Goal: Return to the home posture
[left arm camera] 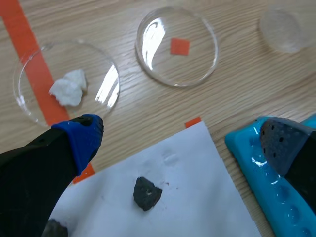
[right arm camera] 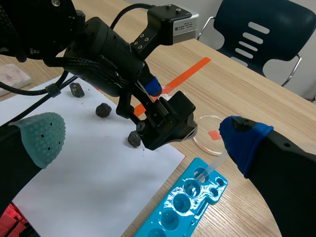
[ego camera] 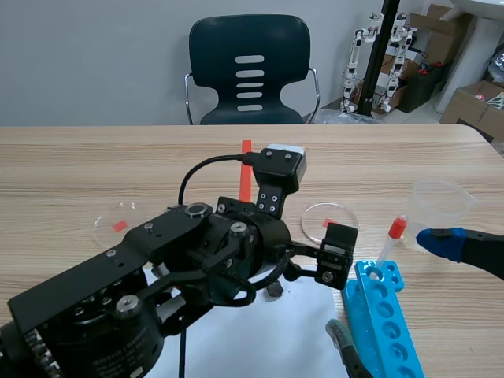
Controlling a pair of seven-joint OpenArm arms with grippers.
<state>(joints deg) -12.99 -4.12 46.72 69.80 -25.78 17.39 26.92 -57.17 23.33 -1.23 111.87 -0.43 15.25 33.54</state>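
Presently the left arm (ego camera: 118,291) lies low across the table's (ego camera: 79,165) near left part. The left gripper (left arm camera: 181,134) is spread wide and carries nothing. It hangs over the far right corner of the white paper (left arm camera: 197,207). One finger sits above the blue rack (left arm camera: 254,160).

- One dark stone (left arm camera: 146,192) lies on the paper under the gripper, clear of both fingers.
- Ahead of the gripper is a petri dish (left arm camera: 106,74) holding a white lump (left arm camera: 69,88).
- Beside that is a second dish (left arm camera: 207,59) over an orange square, with a clear cup (left arm camera: 286,29) farther right.
- Beyond the dishes, wood with a strip of orange tape runs to the table's far edge.

The right gripper (right arm camera: 141,134) is near the table's near right corner, also spread wide and empty, with its fingers on either side of the rack. A red-capped tube (ego camera: 391,240) stands in the rack's far end. In the scene view it is apart from the blue fingertip.

View differences:
- The right wrist view shows three stones on the paper, where the left wrist view shows two.
- The lump dish shows plainly only in the left wrist view.
- The scene view adds a third dish (ego camera: 118,222) toward the left edge and a chair (ego camera: 250,71) past the far edge.
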